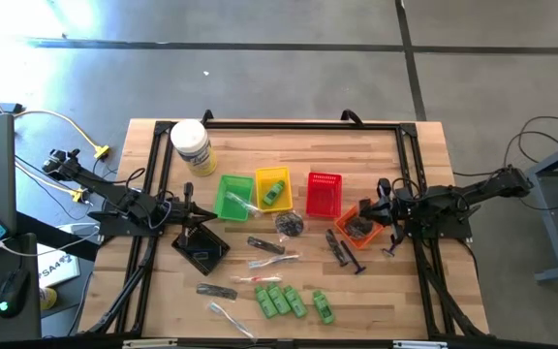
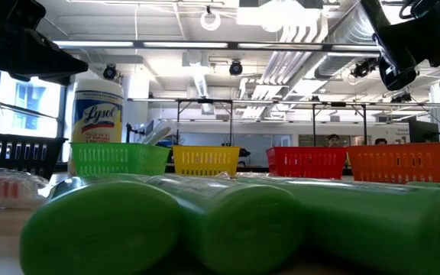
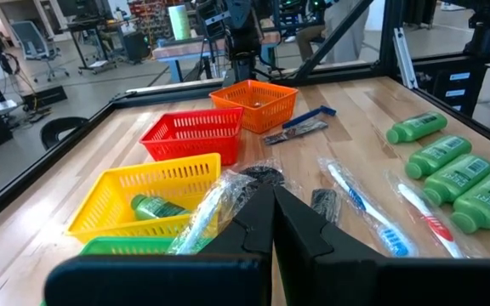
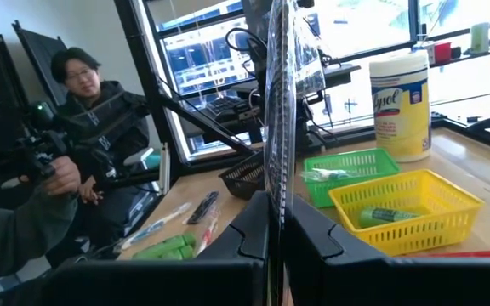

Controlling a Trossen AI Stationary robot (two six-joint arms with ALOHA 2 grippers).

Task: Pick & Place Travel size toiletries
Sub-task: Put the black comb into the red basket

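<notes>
Travel size toiletries lie on the wooden table: several green bottles [image 1: 279, 301], black razor sticks [image 1: 342, 247], clear-wrapped sticks [image 1: 264, 262] and dark round pieces [image 1: 289, 225]. A green bottle [image 3: 156, 206] lies in the yellow basket [image 1: 272, 189], and a wrapped stick [image 3: 207, 212] in the green basket [image 1: 232, 197]. My right gripper [image 4: 275, 202], by the orange basket [image 1: 359, 225] at the table's right, is shut on a clear-wrapped stick [image 4: 281, 93]. My left gripper [image 3: 272, 191] hovers shut and empty near the black basket [image 1: 200, 247] on the left. My right gripper pinches the clear-wrapped stick by its lower end [image 4: 279, 183] between its two fingers. The fingers lie level and come from the table's right side. The stick stands upright above them, lifted clear of the table.
A white jar with a yellow label [image 1: 190, 145] stands at the far left. A red basket [image 1: 324, 194] sits between the yellow and orange ones. A black frame [image 1: 289, 124] rims the table. A person [image 4: 83, 93] sits beyond the table's left edge.
</notes>
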